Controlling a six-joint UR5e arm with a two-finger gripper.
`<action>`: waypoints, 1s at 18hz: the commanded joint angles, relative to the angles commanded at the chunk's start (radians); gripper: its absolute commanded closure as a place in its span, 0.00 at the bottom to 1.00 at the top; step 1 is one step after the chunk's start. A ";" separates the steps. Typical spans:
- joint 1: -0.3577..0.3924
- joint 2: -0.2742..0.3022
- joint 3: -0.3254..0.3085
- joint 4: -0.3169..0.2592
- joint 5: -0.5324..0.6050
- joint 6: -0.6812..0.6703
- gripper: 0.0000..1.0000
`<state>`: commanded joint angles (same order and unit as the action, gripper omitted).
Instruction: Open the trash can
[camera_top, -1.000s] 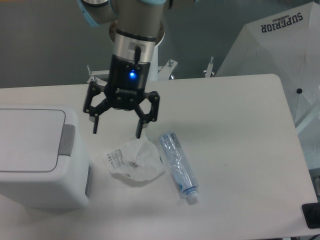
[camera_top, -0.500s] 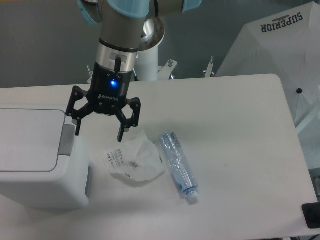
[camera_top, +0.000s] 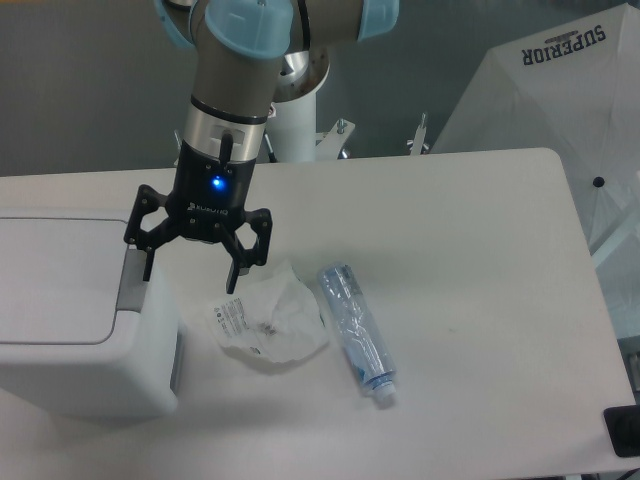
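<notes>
trash can | lid shut | jaws spread above its grey tab

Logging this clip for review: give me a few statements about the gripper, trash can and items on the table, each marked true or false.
1. The trash can lid is shut. True.
2. The gripper is clamped on the bottle. False: it is open, holding nothing, and apart from the bottle.
3. One finger is above the grey push tab. True.
4. The bottle stands upright. False: it lies on its side.
5. A crumpled white wrapper lies between bin and bottle. True.
</notes>
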<state>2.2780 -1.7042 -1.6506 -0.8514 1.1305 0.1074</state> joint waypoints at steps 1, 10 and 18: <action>0.000 -0.002 0.000 0.002 0.000 0.000 0.00; -0.002 -0.014 0.003 0.002 0.002 0.002 0.00; -0.002 -0.017 0.005 0.003 0.002 0.003 0.00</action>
<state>2.2764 -1.7211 -1.6460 -0.8483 1.1321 0.1104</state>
